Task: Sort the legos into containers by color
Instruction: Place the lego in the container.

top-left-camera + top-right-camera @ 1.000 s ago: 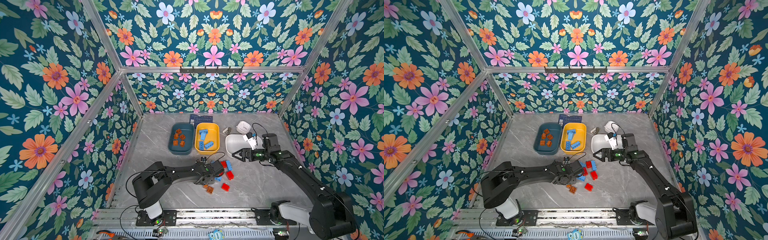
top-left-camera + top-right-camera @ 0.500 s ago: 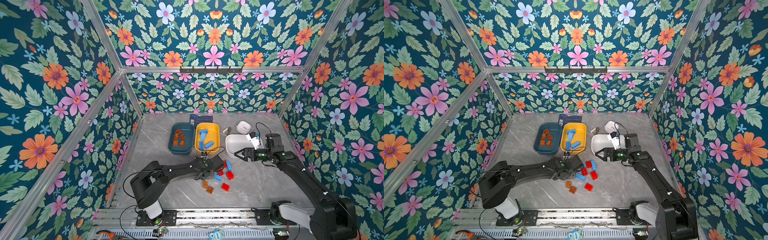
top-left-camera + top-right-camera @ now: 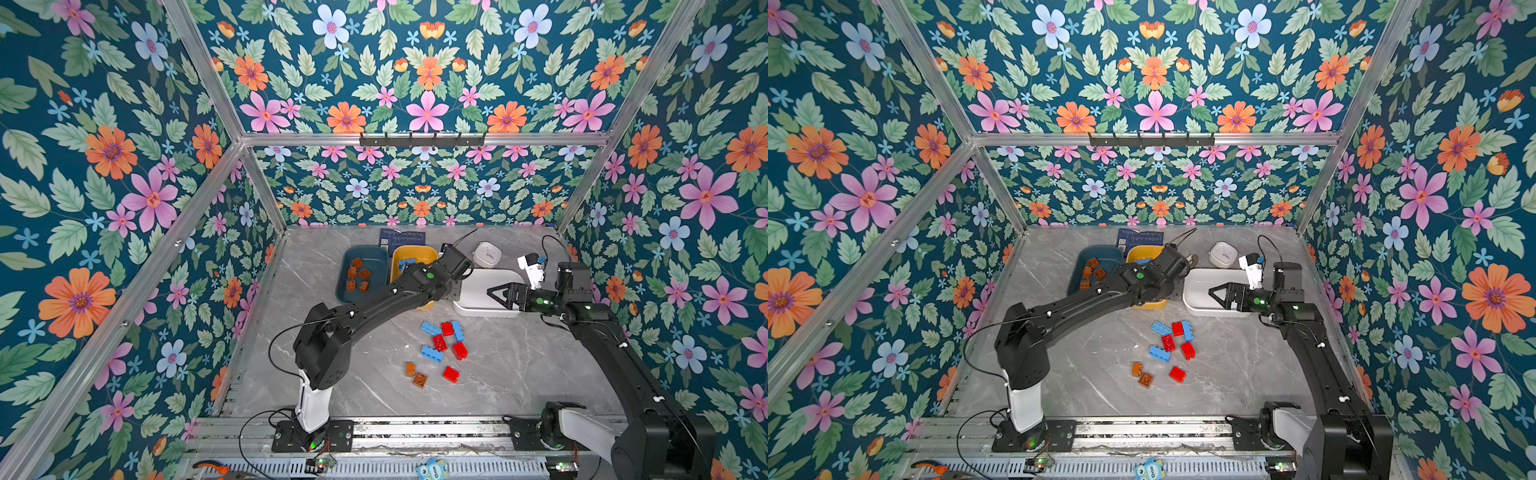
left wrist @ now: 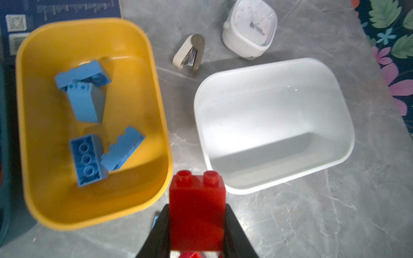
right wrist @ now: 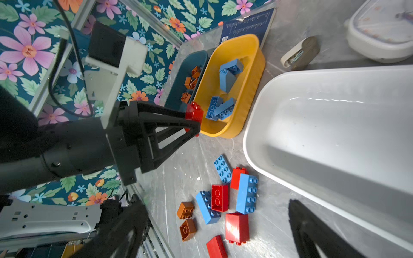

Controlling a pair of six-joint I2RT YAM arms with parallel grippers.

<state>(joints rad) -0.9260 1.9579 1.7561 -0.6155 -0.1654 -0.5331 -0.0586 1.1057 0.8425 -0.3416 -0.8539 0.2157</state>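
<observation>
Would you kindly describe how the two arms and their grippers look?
The left arm and right arm are matte black with a white base link, green indicator lights and thin black cables. The left gripper and right gripper have black triangular, open-frame fingers; a white bracket sits at each wrist.

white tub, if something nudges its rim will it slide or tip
It would probably slide easily: the white tub is empty, so likely light, and sits on a smooth, polished-looking table. Tipping seems unlikely, since it looks shallow and wide with a flat bottom. Its plastic wall may flex slightly if pinched.
</observation>
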